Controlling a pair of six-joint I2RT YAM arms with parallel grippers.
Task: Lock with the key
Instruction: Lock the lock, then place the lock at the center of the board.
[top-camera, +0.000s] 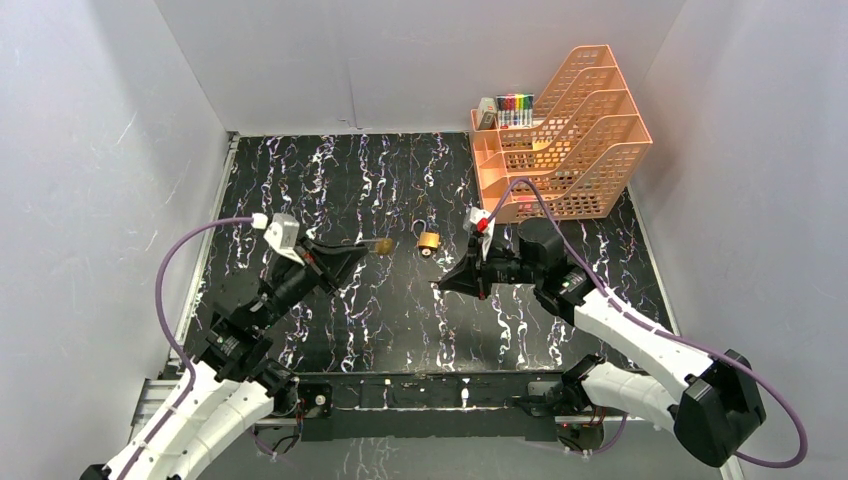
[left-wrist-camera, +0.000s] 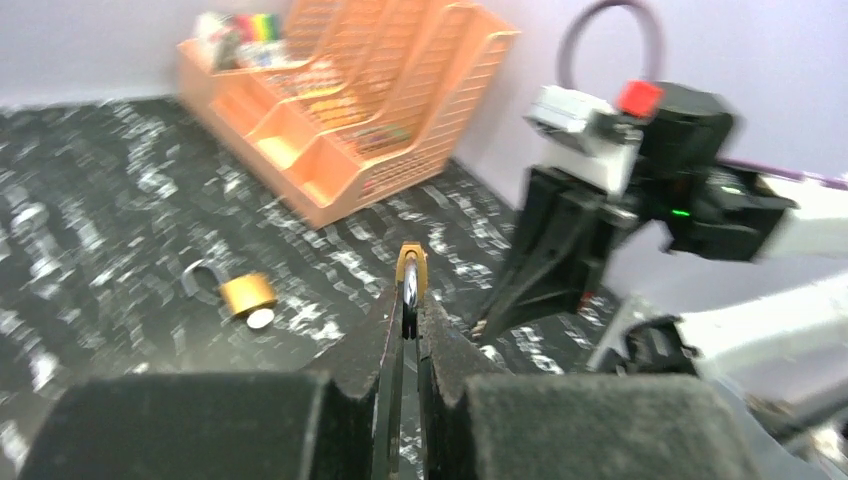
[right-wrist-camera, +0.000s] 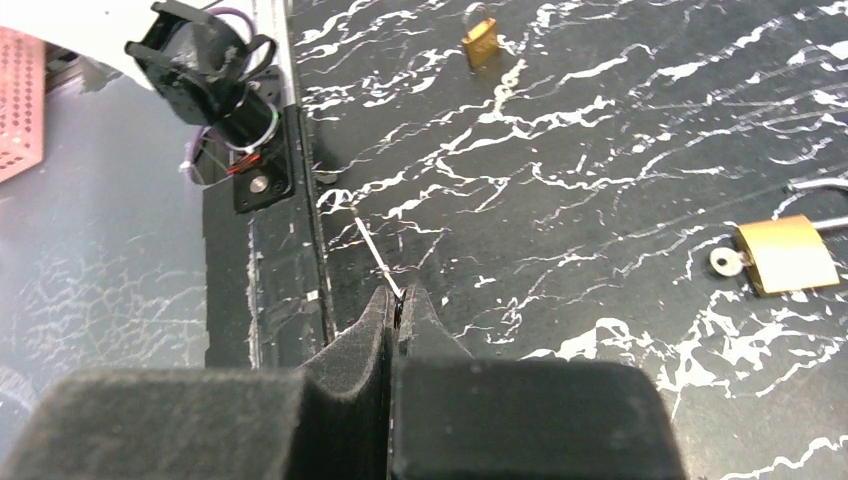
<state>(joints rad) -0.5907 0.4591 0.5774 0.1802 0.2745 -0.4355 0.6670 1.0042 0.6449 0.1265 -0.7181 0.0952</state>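
Left gripper (left-wrist-camera: 410, 306) pinched on brass piece (left-wrist-camera: 410, 272), identity unclear. Right gripper (right-wrist-camera: 397, 298) closed, on a thin silver pin or wire. Padlock (top-camera: 430, 241) mid-frame in top view, key (right-wrist-camera: 725, 262) inserted. Likely rigid, slick, slides easily: clamp body flats, turn key head.

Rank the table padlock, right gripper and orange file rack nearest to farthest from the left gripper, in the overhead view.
From the left gripper, shut on a small gold item:
1. Padlock, just right of it.
2. Right gripper, right and nearer the bases.
3. Orange file rack, back right corner.
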